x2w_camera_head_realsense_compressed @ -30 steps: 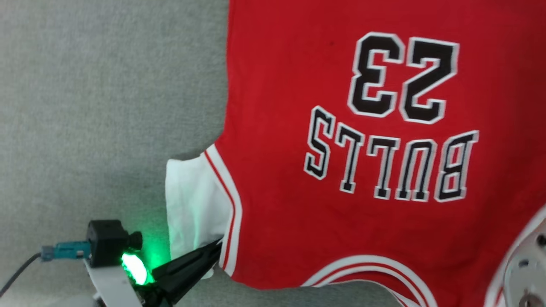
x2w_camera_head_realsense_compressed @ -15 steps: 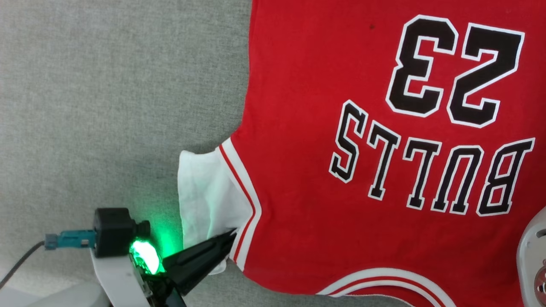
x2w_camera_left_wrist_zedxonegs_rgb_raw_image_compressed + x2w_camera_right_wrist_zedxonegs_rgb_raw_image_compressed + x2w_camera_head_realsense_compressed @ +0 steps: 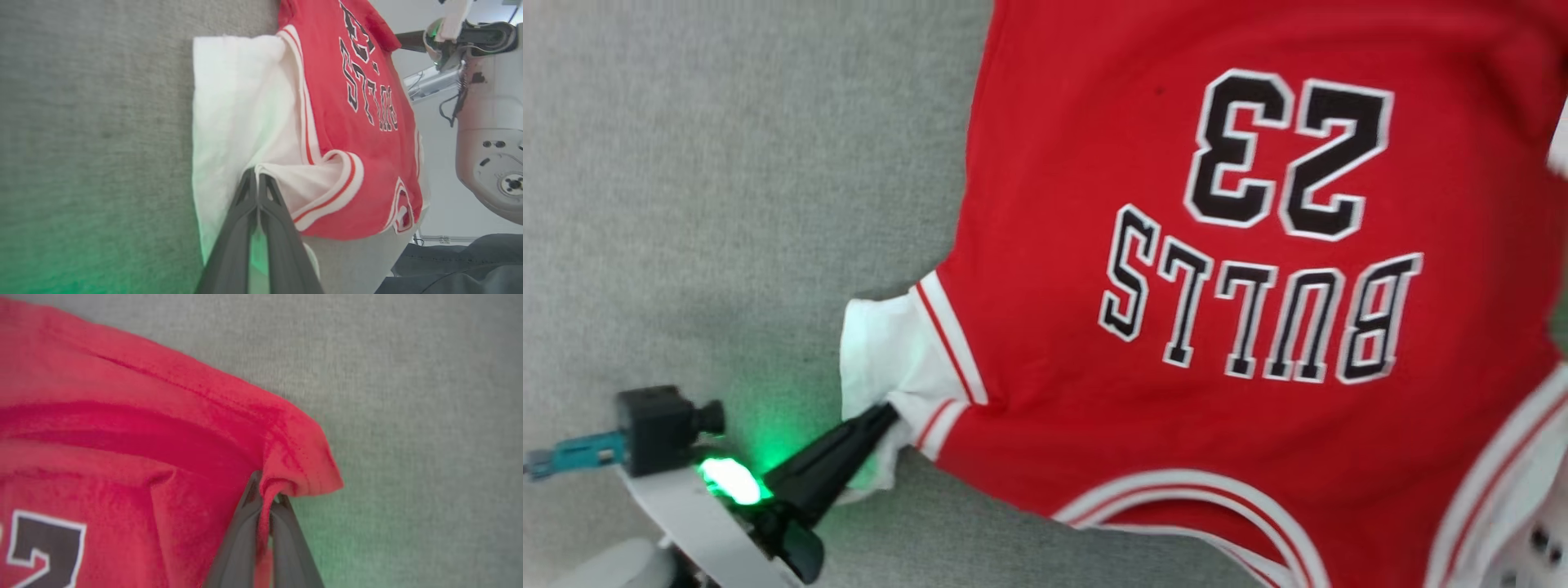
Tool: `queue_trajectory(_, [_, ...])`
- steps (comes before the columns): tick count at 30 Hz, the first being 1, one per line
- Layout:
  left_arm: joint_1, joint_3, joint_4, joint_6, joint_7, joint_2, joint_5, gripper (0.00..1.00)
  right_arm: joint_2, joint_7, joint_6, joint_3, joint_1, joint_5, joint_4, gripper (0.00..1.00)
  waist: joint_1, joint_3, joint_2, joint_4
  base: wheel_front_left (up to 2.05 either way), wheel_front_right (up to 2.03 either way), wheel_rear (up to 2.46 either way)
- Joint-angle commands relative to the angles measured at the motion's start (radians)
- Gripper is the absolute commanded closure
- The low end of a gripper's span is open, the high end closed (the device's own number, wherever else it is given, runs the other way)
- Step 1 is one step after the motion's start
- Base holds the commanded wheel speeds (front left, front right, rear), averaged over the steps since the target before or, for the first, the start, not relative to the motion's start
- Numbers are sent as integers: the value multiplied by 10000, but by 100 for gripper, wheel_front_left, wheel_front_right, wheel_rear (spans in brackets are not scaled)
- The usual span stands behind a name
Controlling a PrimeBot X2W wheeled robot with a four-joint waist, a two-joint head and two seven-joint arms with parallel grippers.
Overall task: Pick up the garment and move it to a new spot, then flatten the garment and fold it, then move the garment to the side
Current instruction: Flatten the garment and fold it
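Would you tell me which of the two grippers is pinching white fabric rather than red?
The left gripper, shut on the white sleeve of the garment beside its striped trim; the right gripper pinches a plain red corner.

The left gripper (image 3: 888, 411) has two long matte-black fingers (image 3: 833, 464) that taper to points. A green lamp (image 3: 731, 482) glows at their base. Just beside that lamp sit a black camera block (image 3: 654, 418) with a teal plug (image 3: 574, 454) and a white bracket (image 3: 690, 527).
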State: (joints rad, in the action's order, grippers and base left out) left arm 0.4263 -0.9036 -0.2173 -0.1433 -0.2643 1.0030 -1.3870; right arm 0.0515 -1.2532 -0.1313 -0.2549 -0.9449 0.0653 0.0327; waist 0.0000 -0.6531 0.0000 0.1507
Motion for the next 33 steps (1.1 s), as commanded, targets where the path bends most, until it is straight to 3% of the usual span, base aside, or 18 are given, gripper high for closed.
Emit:
queue_trajectory(1, [-388,309,316,203,12,137,-9,100,4,-318,11,123,722,-298,561,100,0,860,0,-687,0,0,0])
queue_trajectory(10, [-1741,1397,167,137,12,133,147,100,482,-2008,9,360,4889,-2312,4245,100,0,1852,0,-1333,0,0,0])
queue_trajectory(16, [-2209,1860,101,137,12,169,231,100,346,-2016,11,320,7651,-3109,5662,100,0,2123,0,-1666,0,0,0])
queue_trajectory(25, [-2345,2224,141,137,12,159,319,100,9,-593,9,1248,11108,-3586,5736,100,0,2223,0,-1927,0,0,0])
queue_trajectory(32, [-2496,2305,196,137,12,61,359,100,-20,1109,9,2047,11793,-3540,4555,100,0,2347,0,-2104,0,0,0])
queue_trajectory(33, [-2517,2297,193,137,12,62,361,100,-18,1422,9,2043,11689,-3560,4478,60,0,2372,0,-2122,0,0,0])
